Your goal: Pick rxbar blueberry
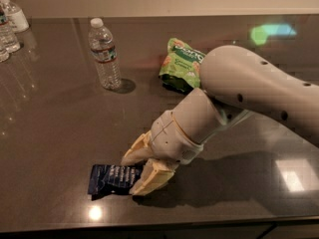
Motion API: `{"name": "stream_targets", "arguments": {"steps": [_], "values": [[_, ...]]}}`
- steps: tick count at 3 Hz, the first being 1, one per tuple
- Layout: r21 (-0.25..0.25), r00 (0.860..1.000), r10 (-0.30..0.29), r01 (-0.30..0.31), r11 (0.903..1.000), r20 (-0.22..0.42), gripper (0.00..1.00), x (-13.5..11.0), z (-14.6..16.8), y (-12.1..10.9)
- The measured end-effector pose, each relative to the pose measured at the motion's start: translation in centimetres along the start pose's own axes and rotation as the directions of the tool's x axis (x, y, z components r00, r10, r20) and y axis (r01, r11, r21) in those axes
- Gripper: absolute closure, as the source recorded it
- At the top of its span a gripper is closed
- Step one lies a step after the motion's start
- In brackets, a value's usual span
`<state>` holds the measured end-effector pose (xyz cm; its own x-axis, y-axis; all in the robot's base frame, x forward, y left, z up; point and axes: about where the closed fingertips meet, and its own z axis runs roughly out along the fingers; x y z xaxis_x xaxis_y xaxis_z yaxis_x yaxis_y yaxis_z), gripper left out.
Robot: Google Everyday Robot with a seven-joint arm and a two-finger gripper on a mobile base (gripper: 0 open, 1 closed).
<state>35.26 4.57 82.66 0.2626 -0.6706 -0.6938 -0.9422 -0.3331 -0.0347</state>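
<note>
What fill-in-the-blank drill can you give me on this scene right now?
The gripper is down at one end of the ___.
The snack bag beyond the arm is coloured ___.
The water bottle nearest that bag stands ___ on the table.
Missing words: rxbar blueberry; green; upright.

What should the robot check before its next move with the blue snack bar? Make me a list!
1. Right snack: ok. The pincer is at the dark blue rxbar blueberry, not the green bag.
2. Pincer down low at the bar's right end: ok.
3. Bar lying flat on the table: ok.
4. Firm hold on the bar: cannot tell.
5. Water bottle well out of the way: ok.
</note>
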Motion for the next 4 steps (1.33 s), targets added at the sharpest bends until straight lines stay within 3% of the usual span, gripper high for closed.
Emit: {"name": "stream_targets", "arguments": {"steps": [4], "values": [[0.062,0.998,0.041,-0.044,0.9971,0.042,1.00,-3.9,-7.8,-3.5]]}}
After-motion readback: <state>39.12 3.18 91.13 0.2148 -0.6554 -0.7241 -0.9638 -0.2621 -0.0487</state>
